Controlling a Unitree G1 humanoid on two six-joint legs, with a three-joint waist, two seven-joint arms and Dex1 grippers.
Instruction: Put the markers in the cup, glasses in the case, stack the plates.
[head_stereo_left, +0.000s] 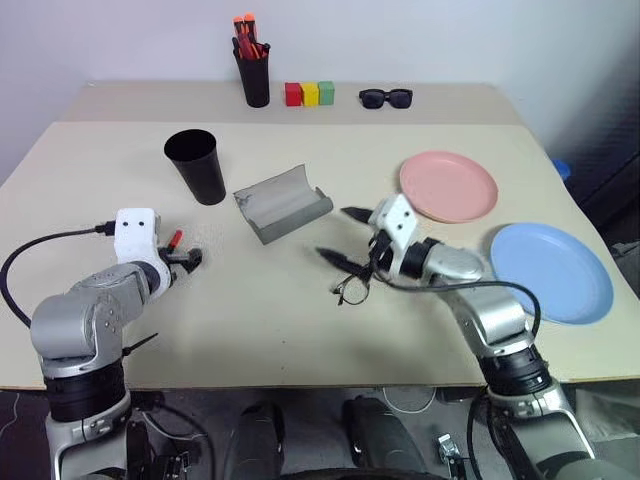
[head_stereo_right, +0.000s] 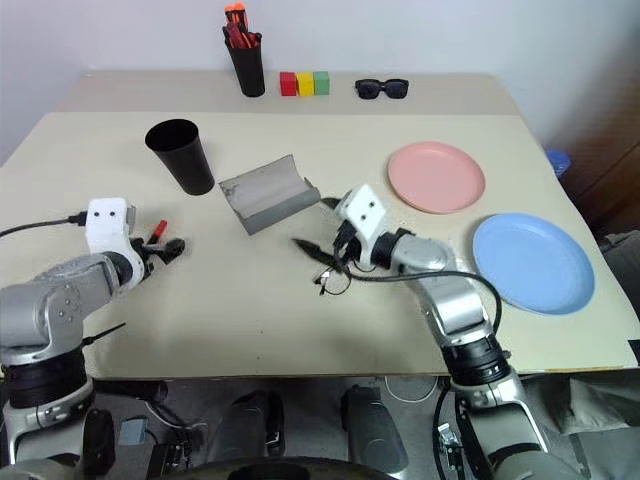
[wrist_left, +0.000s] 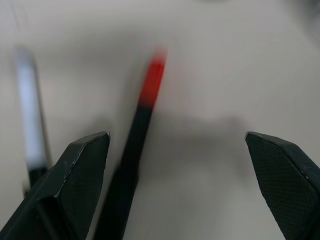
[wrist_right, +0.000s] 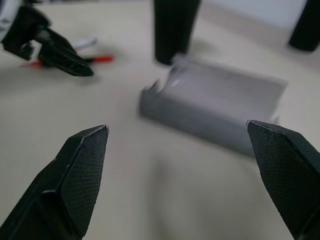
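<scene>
A dark marker with a red cap lies on the table between the fingers of my open left gripper, and a second marker with a pale band lies beside it. The black cup stands upright behind them. To the cup's right, the grey case lies open. My right gripper is open and empty in front of the case, pointing left. The wire-frame glasses rest on the table just on its near side. The pink plate and the blue plate lie apart at the right.
At the back edge stand a black pen holder with red-orange pens, three coloured blocks and black sunglasses. The blue plate lies close to the table's right edge.
</scene>
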